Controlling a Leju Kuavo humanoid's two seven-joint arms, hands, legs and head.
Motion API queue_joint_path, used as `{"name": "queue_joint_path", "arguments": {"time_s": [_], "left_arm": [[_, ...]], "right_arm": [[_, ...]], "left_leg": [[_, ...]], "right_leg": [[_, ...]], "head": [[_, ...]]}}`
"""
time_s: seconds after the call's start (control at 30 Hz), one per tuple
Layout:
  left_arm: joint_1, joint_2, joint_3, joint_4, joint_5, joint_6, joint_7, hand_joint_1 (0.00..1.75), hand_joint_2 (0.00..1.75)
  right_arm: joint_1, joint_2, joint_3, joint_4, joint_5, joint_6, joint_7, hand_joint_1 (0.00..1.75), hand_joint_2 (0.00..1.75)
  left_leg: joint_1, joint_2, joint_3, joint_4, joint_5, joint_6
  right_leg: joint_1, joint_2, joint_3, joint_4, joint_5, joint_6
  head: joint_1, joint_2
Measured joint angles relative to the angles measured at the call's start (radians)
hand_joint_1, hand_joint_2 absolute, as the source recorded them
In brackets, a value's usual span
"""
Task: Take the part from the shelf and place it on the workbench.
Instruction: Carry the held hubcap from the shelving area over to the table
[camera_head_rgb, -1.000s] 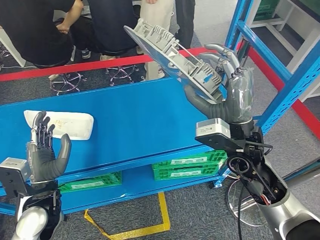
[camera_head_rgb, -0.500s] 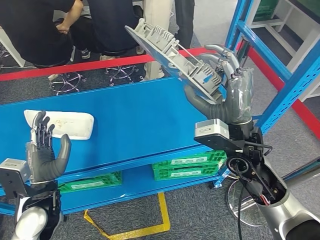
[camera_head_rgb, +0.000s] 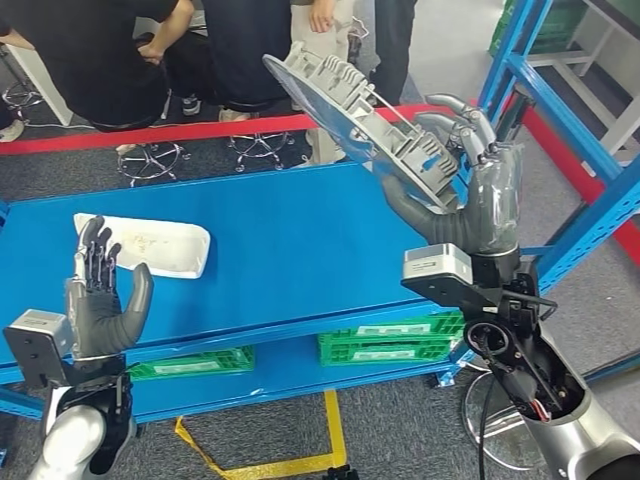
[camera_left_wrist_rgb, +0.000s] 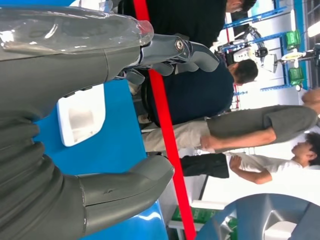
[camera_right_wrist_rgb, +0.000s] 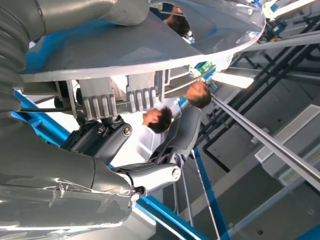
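Workshop floor, grey carpet with a red barrier tape (camera_head_rgb: 196, 130) running behind the blue surface (camera_head_rgb: 287, 250); people (camera_head_rgb: 113, 60) are standing and sitting just past that tape.

Right hand (camera_head_rgb: 468, 190) is gripping the grey ribbed plastic part (camera_head_rgb: 362, 110) at its near end, thumb under, fingers (camera_head_rgb: 464, 110) curling over the top edge. Part is sitting tilted in the air, far end pointing up and away toward the people, hanging above the right end of the surface and not touching it. Right wrist view is showing the same: part's flat underside (camera_right_wrist_rgb: 113, 50) lying across the thumb, ribbed clips against the dark fingers (camera_right_wrist_rgb: 109, 140).

Left hand (camera_head_rgb: 102, 295) is holding nothing, fingers apart and pointing up, hovering at the near left edge of the surface. Just beyond it a white tray-like piece (camera_head_rgb: 151, 245) is lying flat on the surface; left wrist view is catching one corner of it (camera_left_wrist_rgb: 81, 115).

Blue shelf frame (camera_head_rgb: 573, 130) is standing to the right of the right arm. Green crates (camera_head_rgb: 377, 340) are sitting on the lower level under the surface.

Step, as I read it: pick is done, carry is only just beginning, placement is pending. Next move is calling for keeping hold of the part, turning away from the blue shelf and carrying it to the workbench. Risk: the tilted far end is touching down first and the part is skidding.
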Motion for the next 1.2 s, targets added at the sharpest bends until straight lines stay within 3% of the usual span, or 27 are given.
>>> {"name": "queue_joint_path", "arguments": {"time_s": [0.07,0.1,0.2,0.27,0.3,0.37,0.43,0.47,0.5,0.57,0.6,0.63,0.7,0.77,0.8,0.87,0.93,0.97,1.0,1.07,1.13,1.2], "left_arm": [[0.000,0.000,0.000,-0.001,0.000,0.000,0.001,0.00,1.75],[0.000,0.000,0.000,-0.002,0.000,0.000,0.001,0.00,1.75],[0.002,0.000,0.000,-0.006,0.000,0.000,0.004,0.00,1.75],[0.001,0.001,0.000,-0.009,0.000,0.000,0.004,0.00,1.75],[0.000,0.002,0.000,-0.010,-0.001,0.001,0.004,0.00,1.75],[0.001,0.002,0.000,-0.011,-0.001,0.001,0.005,0.00,1.75],[0.005,0.003,0.000,-0.011,-0.001,0.002,0.006,0.00,1.75],[0.005,0.004,0.000,-0.012,-0.001,0.002,0.006,0.00,1.75],[0.005,0.005,0.000,-0.012,-0.001,0.002,0.006,0.00,1.75],[0.004,0.006,0.000,-0.015,-0.001,0.002,0.006,0.00,1.75],[0.003,0.006,0.000,-0.017,-0.001,0.002,0.006,0.00,1.75],[0.002,0.006,0.001,-0.018,-0.002,0.002,0.006,0.00,1.75],[0.002,0.007,0.001,-0.021,-0.001,0.001,0.007,0.00,1.75],[0.002,0.007,0.001,-0.024,-0.001,-0.002,0.006,0.00,1.75],[0.001,0.006,0.001,-0.025,-0.001,-0.004,0.006,0.00,1.75],[-0.001,0.005,0.001,-0.025,0.001,-0.009,0.006,0.00,1.75],[0.000,0.004,0.001,-0.025,0.002,-0.011,0.006,0.00,1.75],[0.000,0.004,0.001,-0.024,0.002,-0.011,0.006,0.00,1.75],[0.000,0.004,0.001,-0.024,0.002,-0.011,0.006,0.00,1.75],[0.000,0.004,0.001,-0.025,0.003,-0.011,0.006,0.00,1.75],[-0.001,0.003,0.001,-0.025,0.003,-0.011,0.005,0.00,1.75],[0.001,0.003,0.000,-0.025,0.003,-0.011,0.005,0.00,1.75]], "right_arm": [[0.001,0.000,0.000,0.000,0.000,0.000,0.000,1.75,1.75],[0.000,0.000,0.000,0.001,0.000,0.000,0.000,1.75,1.75],[0.000,0.001,0.001,0.000,0.000,0.001,0.001,1.75,1.75],[0.000,0.002,0.002,0.000,0.000,0.001,0.001,1.75,1.75],[-0.001,0.002,0.003,0.000,0.000,0.001,0.001,1.75,1.75],[-0.001,0.003,0.004,0.000,0.000,0.001,0.001,1.75,1.75],[-0.001,0.004,0.006,0.000,0.000,0.001,0.002,1.75,1.75],[-0.001,0.004,0.007,0.000,0.000,0.002,0.002,1.75,1.75],[-0.001,0.005,0.007,0.000,0.000,0.002,0.002,1.75,1.75],[-0.001,0.006,0.007,0.000,-0.002,0.002,0.001,1.75,1.75],[-0.001,0.006,0.007,0.000,-0.005,0.002,0.001,1.75,1.75],[-0.001,0.007,0.007,0.000,-0.008,0.003,0.001,1.75,1.75],[-0.002,0.007,0.008,0.000,-0.014,0.005,0.001,1.75,1.75],[-0.002,0.007,0.008,0.000,-0.016,0.007,0.002,1.75,1.75],[-0.002,0.007,0.008,0.000,-0.015,0.007,0.002,1.75,1.75],[-0.002,0.007,0.008,0.000,-0.014,0.008,0.003,1.75,1.75],[0.002,0.007,0.008,0.000,-0.014,0.008,0.005,1.75,1.75],[0.003,0.007,0.008,0.000,-0.014,0.008,0.005,1.75,1.75],[0.004,0.007,0.009,0.000,-0.014,0.009,0.006,1.75,1.75],[0.005,0.007,0.008,0.000,-0.014,0.009,0.006,1.75,1.75],[0.005,0.007,0.008,0.000,-0.014,0.010,0.005,1.75,1.75],[0.004,0.007,0.009,0.000,-0.014,0.011,0.006,1.75,1.75]], "left_leg": [[0.003,-0.011,0.003,0.011,-0.013,-0.013],[0.003,-0.016,-0.001,0.017,-0.016,-0.020],[0.004,-0.029,-0.016,0.023,-0.016,-0.036],[0.005,-0.020,-0.031,0.055,-0.033,-0.045],[0.004,-0.010,-0.055,0.102,-0.053,-0.048],[0.003,0.009,-0.139,0.244,-0.100,-0.052],[0.001,0.013,-0.207,0.332,-0.108,-0.048],[-0.002,0.013,-0.211,0.318,-0.084,-0.043],[-0.007,0.017,-0.193,0.266,-0.045,-0.033],[-0.025,0.047,-0.130,0.119,0.026,-0.007],[-0.035,0.061,-0.107,0.067,0.044,0.003],[-0.042,0.071,-0.095,0.040,0.049,0.009],[-0.044,0.059,-0.091,0.026,0.051,0.011],[-0.034,0.041,-0.080,0.007,0.059,0.012],[-0.029,0.033,-0.074,-0.001,0.063,0.013],[-0.023,0.016,-0.069,-0.005,0.065,0.015],[-0.020,-0.005,-0.068,-0.004,0.064,0.014],[-0.017,-0.017,-0.067,-0.003,0.063,0.012],[-0.014,-0.029,-0.065,0.000,0.061,0.008],[-0.008,-0.052,-0.065,0.011,0.053,-0.004],[-0.005,-0.073,-0.075,0.023,0.051,-0.018],[-0.002,-0.093,-0.086,0.025,0.058,-0.032]], "right_leg": [[-0.008,0.021,0.057,-0.120,0.052,0.006],[-0.009,0.031,0.077,-0.156,0.056,0.005],[-0.004,0.027,0.092,-0.176,0.037,-0.013],[-0.006,0.014,0.098,-0.179,0.033,-0.025],[-0.006,0.007,0.101,-0.181,0.031,-0.032],[0.000,-0.010,0.105,-0.181,0.025,-0.043],[0.008,-0.025,0.108,-0.181,0.021,-0.051],[0.012,-0.032,0.112,-0.181,0.018,-0.054],[0.016,-0.040,0.116,-0.182,0.016,-0.056],[0.023,-0.054,0.125,-0.183,0.010,-0.057],[0.025,-0.060,0.127,-0.183,0.008,-0.055],[0.026,-0.067,0.129,-0.184,0.006,-0.052],[0.026,-0.082,0.133,-0.188,0.003,-0.046],[0.025,-0.070,0.129,-0.172,-0.016,-0.038],[0.024,-0.053,0.116,-0.138,-0.038,-0.034],[0.019,-0.021,0.063,-0.017,-0.098,-0.027],[0.014,-0.013,0.015,0.080,-0.124,-0.019],[0.010,-0.012,0.013,0.079,-0.109,-0.014],[0.005,-0.010,0.030,0.038,-0.076,-0.009],[-0.007,0.023,0.087,-0.092,-0.009,0.001],[-0.012,0.059,0.128,-0.171,0.007,0.000],[-0.008,0.057,0.138,-0.183,0.000,-0.012]], "head": [[0.005,0.000],[0.006,0.000],[0.005,0.000],[-0.004,0.000],[-0.011,0.000],[-0.027,0.000],[-0.037,0.000],[-0.041,0.000],[-0.043,0.000],[-0.044,0.000],[-0.044,0.000],[-0.044,0.000],[-0.045,0.000],[-0.043,0.000],[-0.040,0.000],[-0.029,0.000],[-0.021,0.000],[-0.019,0.000],[-0.016,0.000],[-0.010,0.000],[-0.006,0.000],[-0.007,0.000]]}}
